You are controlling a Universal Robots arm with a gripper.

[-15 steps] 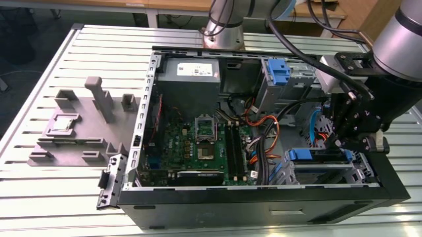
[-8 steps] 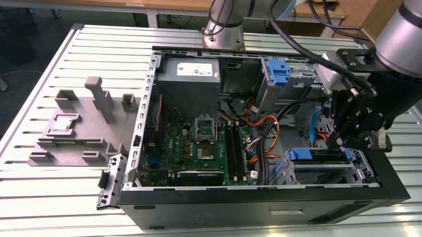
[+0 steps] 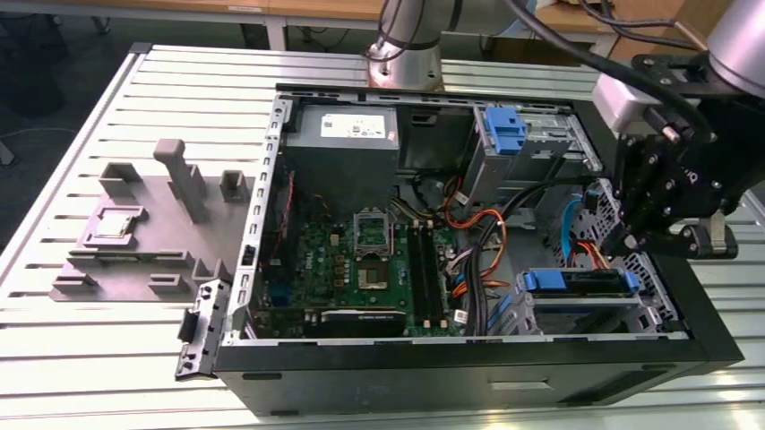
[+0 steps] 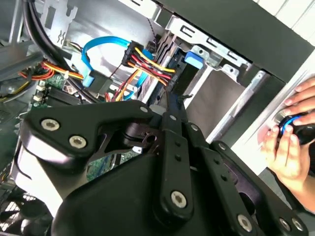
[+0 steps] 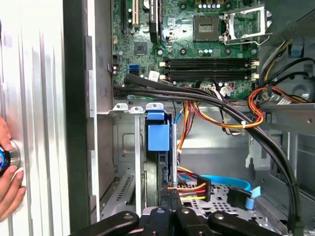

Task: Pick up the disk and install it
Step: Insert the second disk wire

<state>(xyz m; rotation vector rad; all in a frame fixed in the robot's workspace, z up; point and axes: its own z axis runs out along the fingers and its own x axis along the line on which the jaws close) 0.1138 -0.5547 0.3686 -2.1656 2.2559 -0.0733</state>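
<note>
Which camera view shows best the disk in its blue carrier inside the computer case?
The exterior view: the disk lies in the drive cage near the case front, its blue carrier and dark top visible, below the gripper. The first wrist view shows it edge-on, mostly the blue tab. The second wrist view shows just a blue end.

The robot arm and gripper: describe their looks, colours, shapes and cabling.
In the exterior view the arm has silver-grey tubular segments, and a black cable runs along it to a pale grey wrist block. The gripper is matte black, built of flat linkage bars joined by silver screws, seen close in the second wrist view.
</note>
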